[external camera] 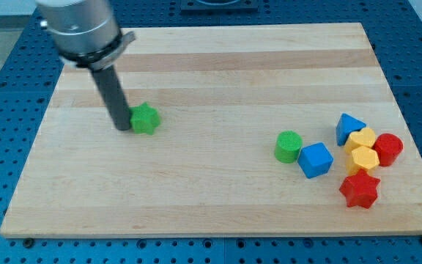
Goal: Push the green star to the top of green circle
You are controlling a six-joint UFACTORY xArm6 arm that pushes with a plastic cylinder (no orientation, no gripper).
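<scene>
The green star (146,119) lies on the wooden board (218,81) at the view's left of centre. My tip (123,127) stands right against the star's left side, touching or nearly touching it. The green circle (288,147) lies far to the view's right of the star, a little lower in the view, with bare board between them.
A blue cube (315,160) touches the green circle's lower right. Further right sit a blue triangle (349,127), a yellow heart, a yellow hexagon, a red cylinder (387,149) and a red star (360,190), clustered near the board's right edge.
</scene>
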